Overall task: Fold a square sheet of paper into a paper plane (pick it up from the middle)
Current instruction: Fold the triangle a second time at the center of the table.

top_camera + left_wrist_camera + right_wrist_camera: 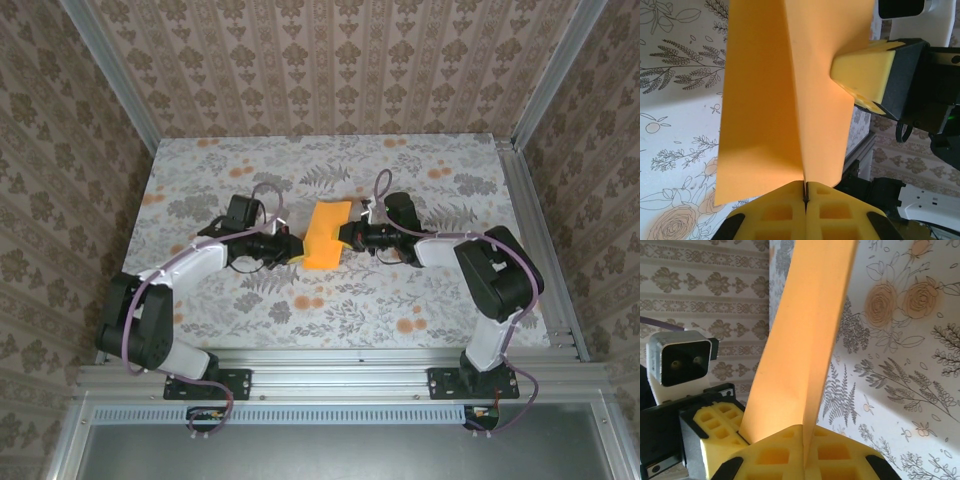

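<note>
The orange sheet of paper (326, 236) hangs creased above the middle of the table, held between both arms. My left gripper (292, 249) is shut on its left edge; in the left wrist view the yellow pads (785, 212) pinch the paper (785, 95) along its crease, with the other gripper's yellow fingers (865, 75) at the paper's far edge. My right gripper (345, 234) is shut on the right edge; in the right wrist view the paper (805, 340) rises upright out of the closed pads (790, 455).
The flowered tabletop (330, 310) lies below the paper. Metal rails (535, 230) edge the table on the right, and patterned walls (330, 60) stand around it. The arm bases (200, 375) sit at the near edge.
</note>
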`<state>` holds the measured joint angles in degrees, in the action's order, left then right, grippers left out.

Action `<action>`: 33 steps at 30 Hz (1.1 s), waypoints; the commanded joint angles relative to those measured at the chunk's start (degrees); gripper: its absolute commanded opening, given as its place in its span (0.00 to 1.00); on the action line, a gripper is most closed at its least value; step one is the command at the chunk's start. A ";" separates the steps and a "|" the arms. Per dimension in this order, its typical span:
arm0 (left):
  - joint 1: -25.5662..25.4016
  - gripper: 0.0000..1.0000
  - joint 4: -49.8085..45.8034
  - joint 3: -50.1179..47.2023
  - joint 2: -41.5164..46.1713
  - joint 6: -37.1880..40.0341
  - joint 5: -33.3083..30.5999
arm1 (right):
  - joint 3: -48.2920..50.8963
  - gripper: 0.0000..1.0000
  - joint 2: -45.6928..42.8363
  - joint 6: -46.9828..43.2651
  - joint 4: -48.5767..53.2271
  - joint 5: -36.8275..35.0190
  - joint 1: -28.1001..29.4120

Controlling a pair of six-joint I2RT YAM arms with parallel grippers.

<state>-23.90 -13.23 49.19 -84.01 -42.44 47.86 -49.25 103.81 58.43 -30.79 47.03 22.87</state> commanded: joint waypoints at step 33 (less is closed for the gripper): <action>-11.43 0.08 1.73 9.06 -18.32 -5.52 -16.04 | -11.00 0.54 -1.82 -29.72 46.65 -24.47 -2.28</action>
<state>-34.72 -11.68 56.75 -102.24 -46.09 33.04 -60.64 105.08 29.78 13.17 26.61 21.19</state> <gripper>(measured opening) 0.076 0.539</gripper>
